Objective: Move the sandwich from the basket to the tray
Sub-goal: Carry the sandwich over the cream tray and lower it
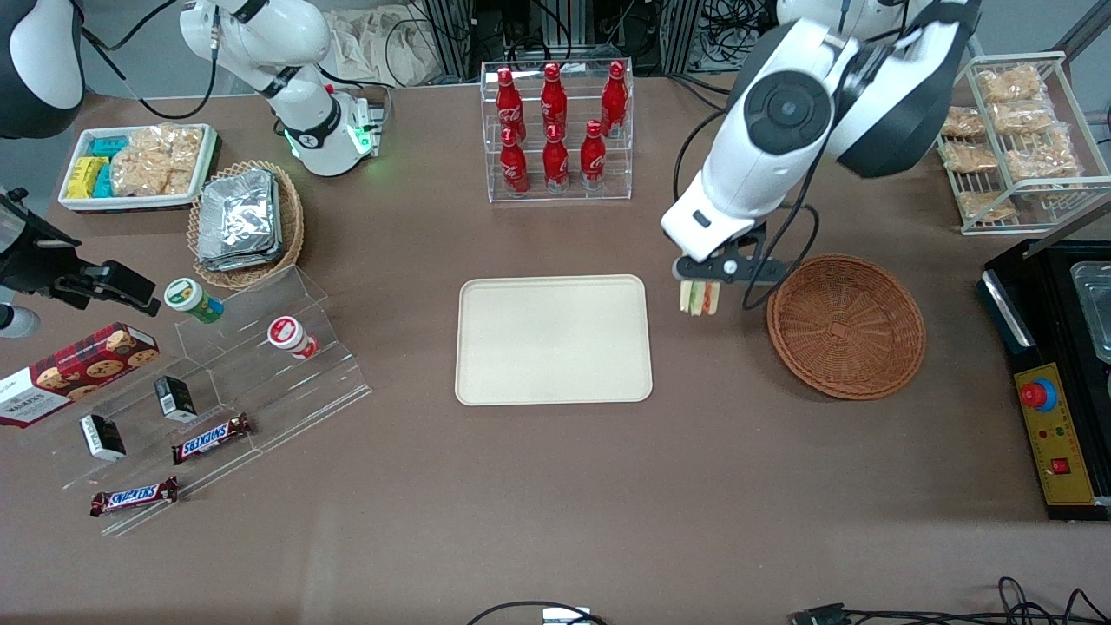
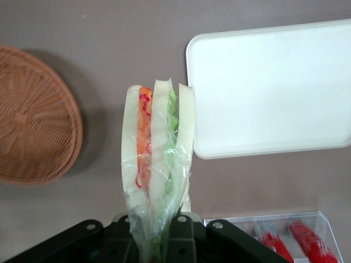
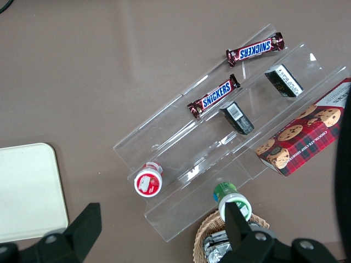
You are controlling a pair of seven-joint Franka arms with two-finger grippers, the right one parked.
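Note:
My left gripper (image 1: 700,283) hangs above the bare table between the basket (image 1: 846,325) and the tray (image 1: 553,339), shut on the sandwich (image 1: 700,299). In the left wrist view the gripper (image 2: 155,241) pinches the clear wrap at the narrow end of the sandwich (image 2: 158,159), whose white bread, orange-red and green layers point away from it. The reddish-brown wicker basket (image 2: 34,118) holds nothing and the cream tray (image 2: 269,87) is bare. The sandwich hangs in the air, touching neither.
A clear rack of red cola bottles (image 1: 555,130) stands farther from the front camera than the tray. A wire shelf of snack bags (image 1: 1011,130) and a black control box (image 1: 1055,434) sit at the working arm's end. A tan basket of foil packets (image 1: 246,221) and an acrylic snack stand (image 1: 217,382) lie toward the parked arm's end.

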